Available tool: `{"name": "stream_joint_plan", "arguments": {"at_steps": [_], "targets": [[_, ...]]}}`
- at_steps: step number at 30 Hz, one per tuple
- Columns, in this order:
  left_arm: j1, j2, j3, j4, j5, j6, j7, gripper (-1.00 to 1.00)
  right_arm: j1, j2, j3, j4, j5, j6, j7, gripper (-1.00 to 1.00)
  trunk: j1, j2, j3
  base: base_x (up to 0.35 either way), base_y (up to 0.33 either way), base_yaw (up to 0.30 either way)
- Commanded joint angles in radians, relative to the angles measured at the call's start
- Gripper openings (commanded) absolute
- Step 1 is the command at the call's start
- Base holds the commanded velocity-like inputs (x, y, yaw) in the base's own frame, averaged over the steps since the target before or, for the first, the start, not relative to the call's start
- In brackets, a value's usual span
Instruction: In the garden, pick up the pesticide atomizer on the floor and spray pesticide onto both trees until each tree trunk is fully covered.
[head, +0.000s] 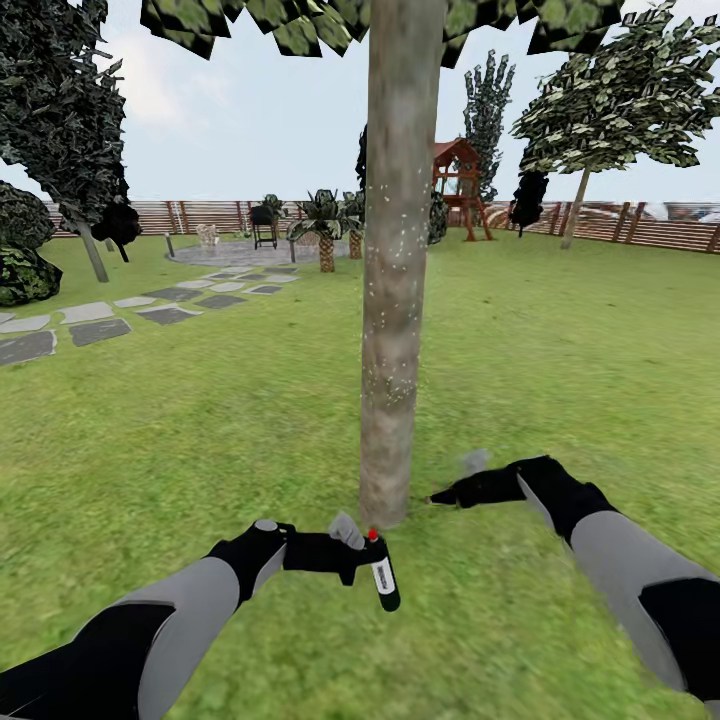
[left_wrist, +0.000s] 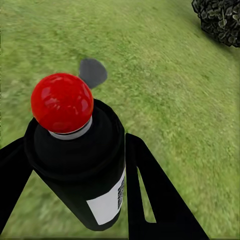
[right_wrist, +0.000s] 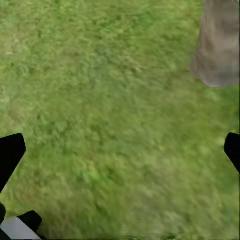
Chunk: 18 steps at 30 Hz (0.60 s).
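The small black pesticide atomizer with a red tip (head: 383, 577) sits clamped in the left gripper (head: 345, 553) just beside the base of the mottled grey-brown tree trunk (head: 397, 300), apparently positioned for spraying, while the right gripper (head: 445, 495), fingers spread wide and empty, hovers beside that trunk.

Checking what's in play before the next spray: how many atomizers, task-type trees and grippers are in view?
Atomizer: 1, held in the left gripper
Trees: 2, near trunk, far tree
Grippers: 2, the right gripper holds nothing
Total: 5
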Motion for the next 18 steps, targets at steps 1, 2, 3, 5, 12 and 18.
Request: {"name": "stream_joint_plan", "arguments": {"at_steps": [1, 2, 3, 5, 12, 18], "targets": [[-0.001, 0.001, 0.007, 0.003, -0.009, -0.008, 0.001, -1.00, 0.000, -0.021, -0.001, -0.002, 0.000, 0.005, -0.057, 1.00, 0.000, -0.001, -0.002, 0.000, 0.000, 0.000], [-0.001, 0.003, 0.007, 0.010, -0.010, -0.008, 0.005, -1.00, 0.000, -0.043, -0.009, 0.000, -0.001, 0.003, -0.128, 1.00, 0.000, -0.001, -0.002, 0.000, 0.000, 0.000], [-0.001, 0.008, 0.007, 0.022, -0.011, -0.007, 0.016, -1.00, 0.003, -0.064, -0.027, 0.006, -0.001, 0.001, -0.210, 1.00, 0.000, -0.001, -0.002, 0.000, 0.000, 0.000], [-0.001, 0.021, 0.007, 0.039, -0.012, -0.006, 0.095, -1.00, 0.020, -0.094, -0.098, 0.054, -0.001, -0.019, -0.396, 1.00, 0.000, -0.001, -0.002, 0.000, 0.000, 0.000], [0.051, 0.076, 0.009, 0.052, 0.165, 0.000, 0.910, -1.00, 0.252, -0.106, -0.216, 0.426, -0.006, -0.505, -0.897, 1.00, 0.000, -0.001, -0.002, 0.000, 0.000, 0.000], [0.118, 0.028, 0.003, 0.054, 0.121, 0.000, 1.016, -1.00, 0.486, -0.011, -0.219, 0.440, -0.008, -0.535, -0.913, 1.00, 0.000, -0.001, -0.002, 0.037, -0.111, 0.000]]}}
